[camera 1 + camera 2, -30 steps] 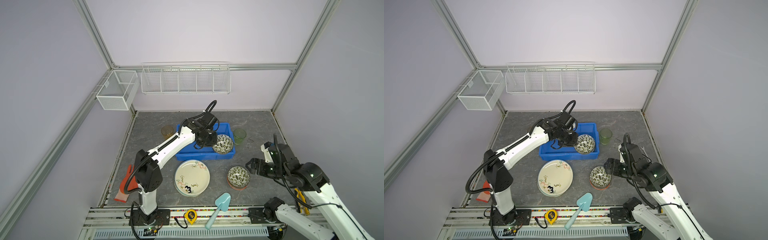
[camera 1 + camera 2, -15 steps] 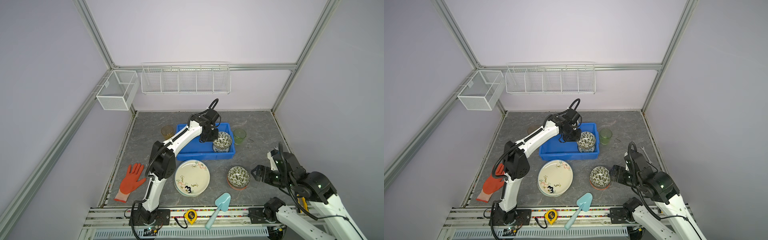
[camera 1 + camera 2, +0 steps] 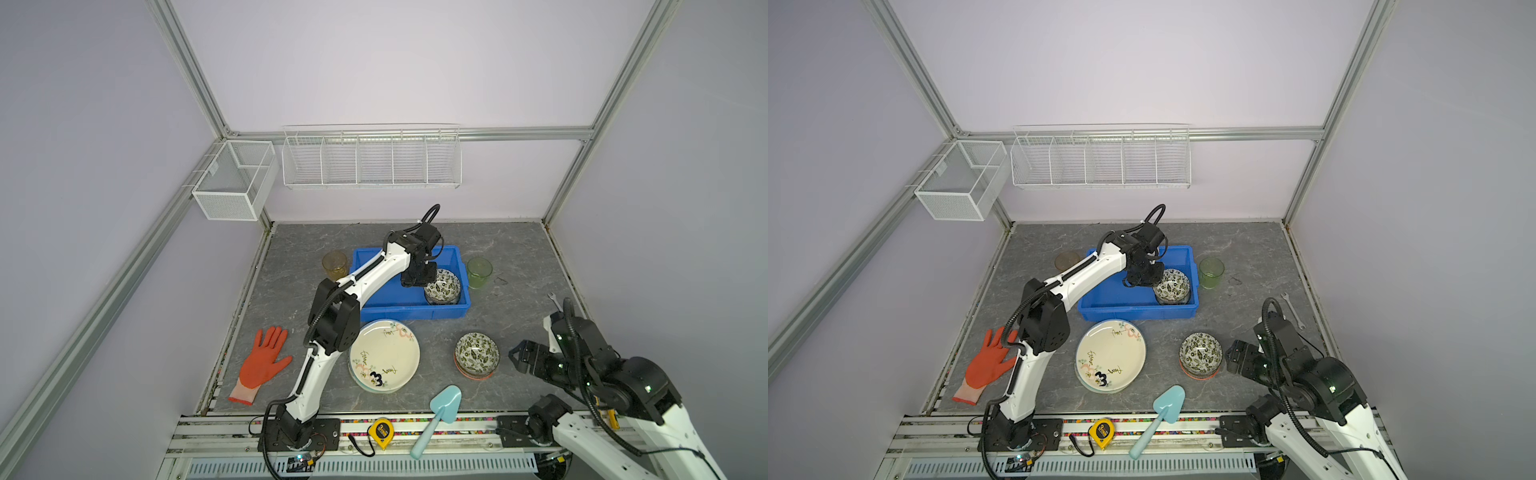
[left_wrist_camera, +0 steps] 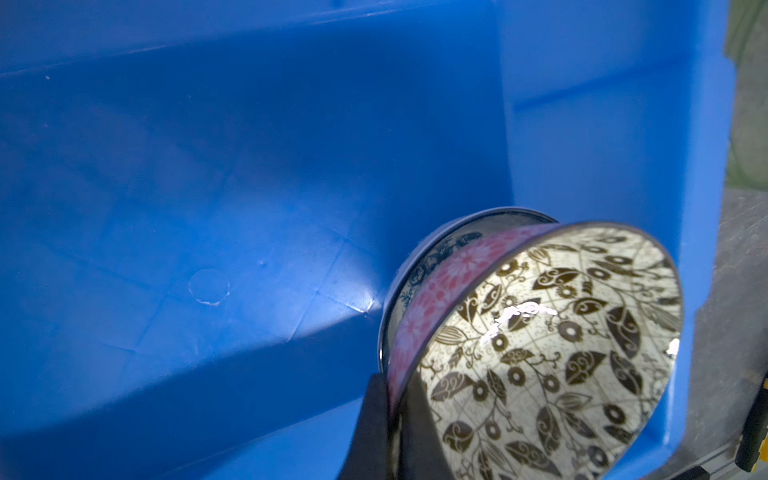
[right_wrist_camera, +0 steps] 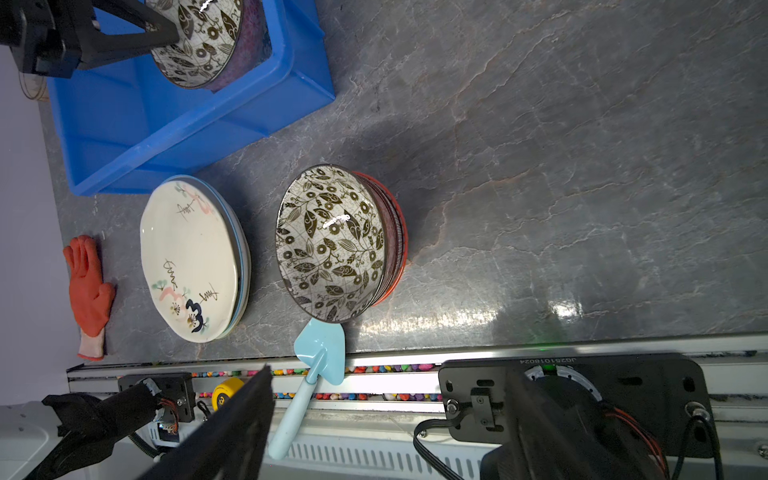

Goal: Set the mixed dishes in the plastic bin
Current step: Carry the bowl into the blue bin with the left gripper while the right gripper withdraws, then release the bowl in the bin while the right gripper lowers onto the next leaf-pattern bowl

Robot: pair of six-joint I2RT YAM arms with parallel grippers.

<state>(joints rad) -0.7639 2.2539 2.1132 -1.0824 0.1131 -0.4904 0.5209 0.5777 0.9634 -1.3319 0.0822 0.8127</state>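
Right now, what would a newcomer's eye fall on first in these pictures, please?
First, the bright blue rectangular plastic bin at the back middle of the grey table, where the left gripper is shut on the rim of a glossy pink bowl with leaf-patterned inside. Then the orange work glove at the left edge and the cream round doodled plate in front of the bin.

Left arm (image 3: 374,269) and right arm (image 3: 631,382) show white shells, black joints, looping black cables.
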